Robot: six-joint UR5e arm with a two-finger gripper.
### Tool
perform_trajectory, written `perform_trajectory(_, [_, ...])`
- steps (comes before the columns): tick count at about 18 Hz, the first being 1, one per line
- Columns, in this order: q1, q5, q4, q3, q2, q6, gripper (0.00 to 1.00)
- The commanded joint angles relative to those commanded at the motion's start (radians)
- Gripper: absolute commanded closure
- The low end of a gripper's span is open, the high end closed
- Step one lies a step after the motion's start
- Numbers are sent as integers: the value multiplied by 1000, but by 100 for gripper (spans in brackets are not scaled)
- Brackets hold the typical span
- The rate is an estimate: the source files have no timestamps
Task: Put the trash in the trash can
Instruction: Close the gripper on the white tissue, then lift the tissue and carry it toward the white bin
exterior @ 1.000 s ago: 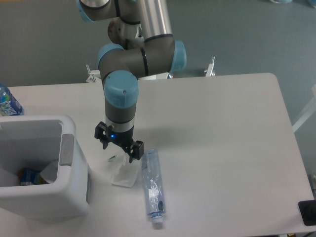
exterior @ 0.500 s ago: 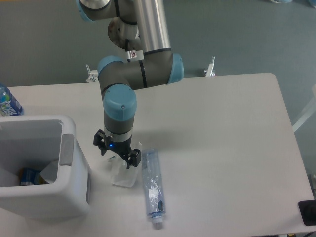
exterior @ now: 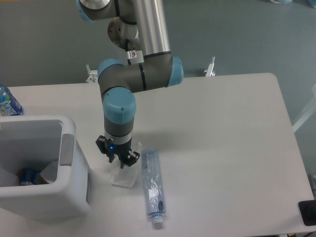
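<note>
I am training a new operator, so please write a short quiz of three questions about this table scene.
1. True or false: the flattened clear bottle lies inside the white trash can.
2. Which item is the gripper directly over? A) the white wrapper B) the upright water bottle C) the trash can
3. Fill in: the flattened bottle's white cap points toward the ____ edge of the table.

Key: 1 false; 2 A; 3 near (front)

Bystanders on the desk

A water bottle with a blue label stands at the far left edge; a black object pokes in at the lower right corner.
</note>
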Motion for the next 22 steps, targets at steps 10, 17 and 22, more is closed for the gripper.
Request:
perform_trajectory(10, [11,-11,-18,-92,214,51,100])
perform_trajectory(17, [179,-188,-8,-5,406,-66,100])
perform_trajectory(22, [287,-414,-3,96,445,-306,100])
